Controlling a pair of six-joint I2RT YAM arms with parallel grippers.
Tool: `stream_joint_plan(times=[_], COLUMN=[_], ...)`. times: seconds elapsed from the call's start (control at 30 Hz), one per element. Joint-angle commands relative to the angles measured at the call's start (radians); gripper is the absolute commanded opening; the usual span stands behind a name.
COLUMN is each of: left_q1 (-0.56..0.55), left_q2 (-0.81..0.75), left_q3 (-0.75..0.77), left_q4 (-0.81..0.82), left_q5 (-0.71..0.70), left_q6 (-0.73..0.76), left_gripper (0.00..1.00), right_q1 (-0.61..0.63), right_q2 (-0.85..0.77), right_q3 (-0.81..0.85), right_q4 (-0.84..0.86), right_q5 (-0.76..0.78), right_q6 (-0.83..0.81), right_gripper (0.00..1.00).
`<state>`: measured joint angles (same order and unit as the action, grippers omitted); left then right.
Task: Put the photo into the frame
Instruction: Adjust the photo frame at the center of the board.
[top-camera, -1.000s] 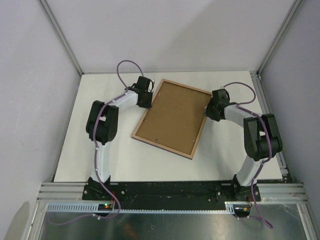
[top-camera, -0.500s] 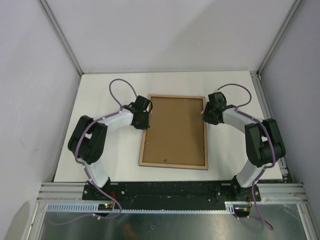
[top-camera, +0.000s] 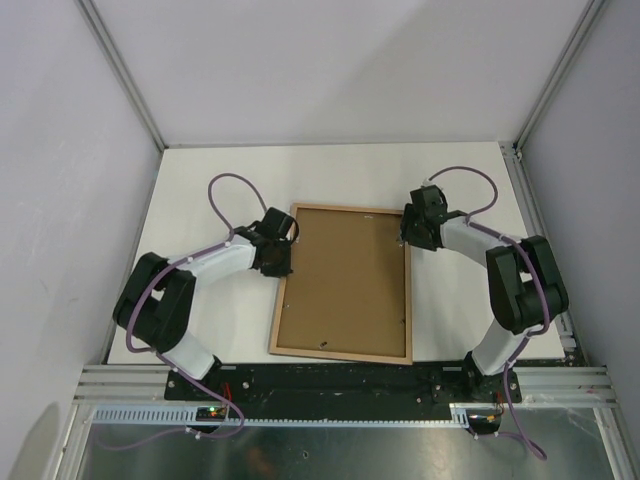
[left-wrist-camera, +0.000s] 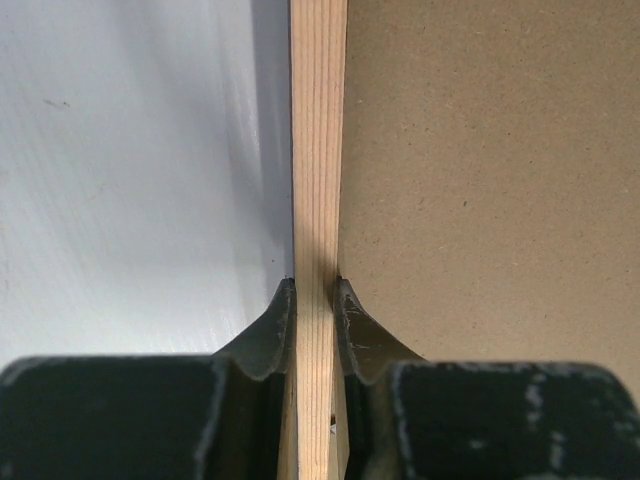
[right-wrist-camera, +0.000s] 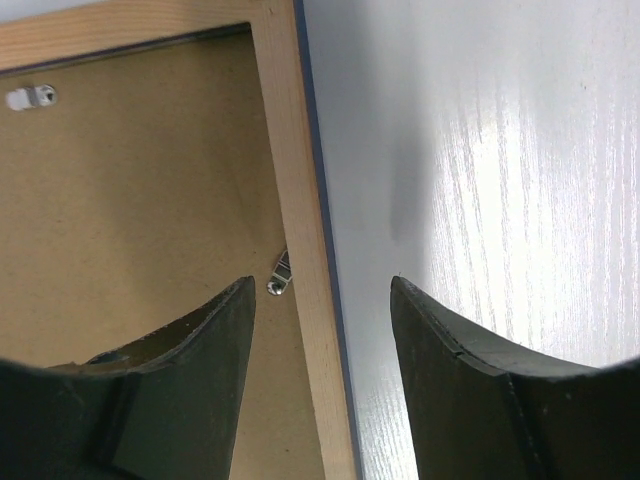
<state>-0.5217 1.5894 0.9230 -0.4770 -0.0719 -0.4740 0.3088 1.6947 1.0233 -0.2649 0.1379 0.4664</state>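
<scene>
- The frame (top-camera: 340, 354) lies face down on the white surface (top-camera: 200, 200), with the brown backing board (top-camera: 345, 280) facing up.
- The left end effector (left-wrist-camera: 315, 285) pinches the left wooden rail of the frame from both sides.
- The right end effector (right-wrist-camera: 320, 285) is spread over the right rail: one finger is above the backing board, the other above the surface.

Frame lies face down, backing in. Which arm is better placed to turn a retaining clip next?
Right, probably. The right tool is open astride the frame's right rail, a metal clip beside its inner finger. The left tool is shut on the opposite rail, holding the frame.
</scene>
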Motion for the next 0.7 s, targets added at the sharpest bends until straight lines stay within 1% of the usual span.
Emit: stream_joint_plan(times=[0.0, 0.43, 0.53, 0.67], left_q1=[-0.007, -0.019, -0.021, -0.024], left_q2=[-0.065, -0.055, -0.049, -0.046], left_q3=[0.002, -0.006, -0.004, -0.004], left_q4=[0.026, 0.038, 0.039, 0.041], left_q5=[0.011, 0.007, 0.006, 0.005], left_q6=[-0.029, -0.044, -0.044, -0.047], left_gripper=[0.0, 0.0, 0.0, 0.0], right_q1=[0.019, 0.031, 0.034, 0.044], right_q2=[0.019, 0.069, 0.083, 0.087], right_q3=[0.04, 0.046, 0.048, 0.049], right_q4=[-0.011, 0.025, 0.022, -0.001], right_q5=[0.053, 0.093, 0.102, 0.121], right_q6=[0.01, 0.029, 0.03, 0.029], right_gripper=[0.61, 0.61, 0.59, 0.53])
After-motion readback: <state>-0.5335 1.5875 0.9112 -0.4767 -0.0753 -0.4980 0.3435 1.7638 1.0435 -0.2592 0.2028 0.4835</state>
